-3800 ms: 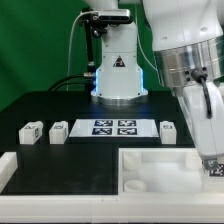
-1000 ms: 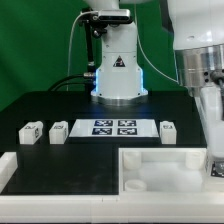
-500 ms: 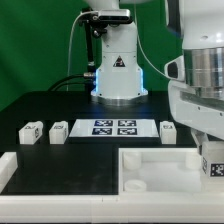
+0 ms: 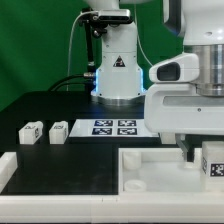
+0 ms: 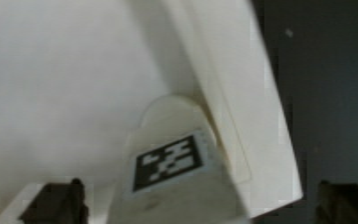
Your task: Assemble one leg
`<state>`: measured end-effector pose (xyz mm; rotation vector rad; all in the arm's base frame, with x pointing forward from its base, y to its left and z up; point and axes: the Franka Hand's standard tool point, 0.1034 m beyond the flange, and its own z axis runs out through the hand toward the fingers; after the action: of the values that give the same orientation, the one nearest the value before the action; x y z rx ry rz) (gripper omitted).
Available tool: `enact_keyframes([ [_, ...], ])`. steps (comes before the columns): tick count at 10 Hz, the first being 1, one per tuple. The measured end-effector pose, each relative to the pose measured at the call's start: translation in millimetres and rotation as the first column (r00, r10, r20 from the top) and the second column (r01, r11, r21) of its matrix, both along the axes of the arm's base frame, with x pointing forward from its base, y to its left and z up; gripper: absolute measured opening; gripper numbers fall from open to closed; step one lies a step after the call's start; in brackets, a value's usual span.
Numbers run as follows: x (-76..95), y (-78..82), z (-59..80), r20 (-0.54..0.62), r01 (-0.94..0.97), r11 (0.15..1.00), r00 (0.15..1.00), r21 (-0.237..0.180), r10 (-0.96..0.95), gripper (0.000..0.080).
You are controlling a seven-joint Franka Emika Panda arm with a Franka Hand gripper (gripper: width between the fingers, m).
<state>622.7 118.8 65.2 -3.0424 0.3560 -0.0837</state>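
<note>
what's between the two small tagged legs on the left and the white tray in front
In the exterior view, only bare black table lies between the two legs and the white tray; nothing else sits on that stretch.

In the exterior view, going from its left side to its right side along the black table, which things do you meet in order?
First leg → second leg → marker board → gripper, low over the white tray, beside a tagged leg at the right edge.

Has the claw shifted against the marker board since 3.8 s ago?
Yes. The claw turned, now hiding the right end of the marker board.
</note>
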Motion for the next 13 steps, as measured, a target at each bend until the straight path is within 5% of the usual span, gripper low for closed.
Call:
enact_keyframes([
  [2,-1.7,-2.1,-2.8,0.0,-0.064,0.998,0.998,-0.003,0.064,0.0649],
  [4,-1.8,-2.4,-3.0,-0.002,-0.043,0.999,0.999,-0.003,0.043,0.0418],
  [5,-1.9,-1.8,-3.1,-0.007,0.03,1.0,1.0,0.003,-0.03,0.0418],
  [6,-1.9,-1.5,-3.1,-0.014,0.121,0.993,0.993,0.009,-0.121,0.0289],
  [8,2.1,-2.8,-2.1,-0.048,0.376,0.926,0.926,0.033,-0.375,0.0289],
  [13,2.9,0.1,-4.1,-0.197,0.944,0.325,0.328,0.051,-0.924,0.029],
])
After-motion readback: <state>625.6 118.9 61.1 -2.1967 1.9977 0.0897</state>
